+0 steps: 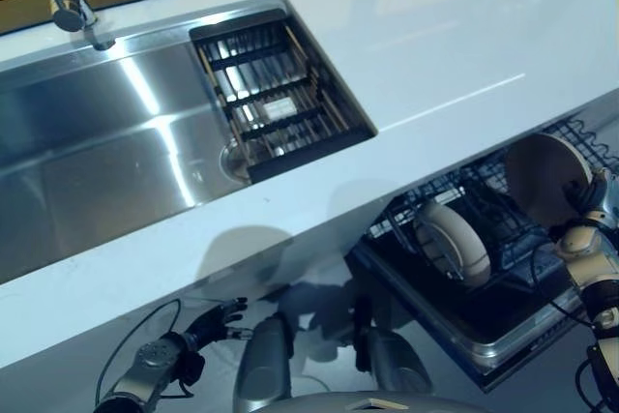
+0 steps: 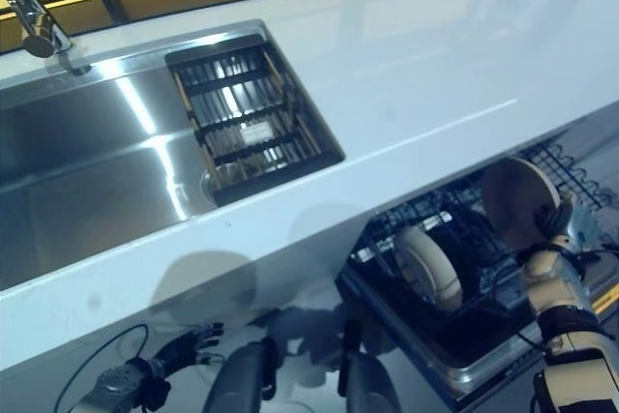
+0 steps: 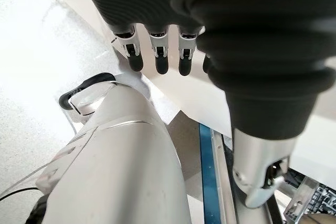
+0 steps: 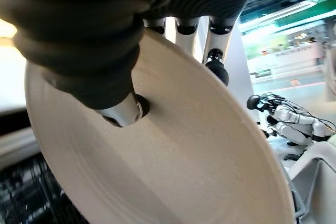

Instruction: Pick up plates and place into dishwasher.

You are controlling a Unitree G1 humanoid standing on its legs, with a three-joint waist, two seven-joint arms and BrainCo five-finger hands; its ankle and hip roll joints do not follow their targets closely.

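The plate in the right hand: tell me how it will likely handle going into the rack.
The plate looks stiff and probably ceramic, so likely breakable against the rack. Its smooth face seems slippery, and the right hand pinches only its rim. Round, it may roll until slotted.

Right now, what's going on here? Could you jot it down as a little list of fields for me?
Right hand: pinching a beige plate, held on edge above the rack
Left hand: low under the counter, fingers relaxed, holding nothing
Dishwasher rack: pulled out below the counter, one plate already standing in it
Counter: white
Sink: steel, dark drainer basket at its right end
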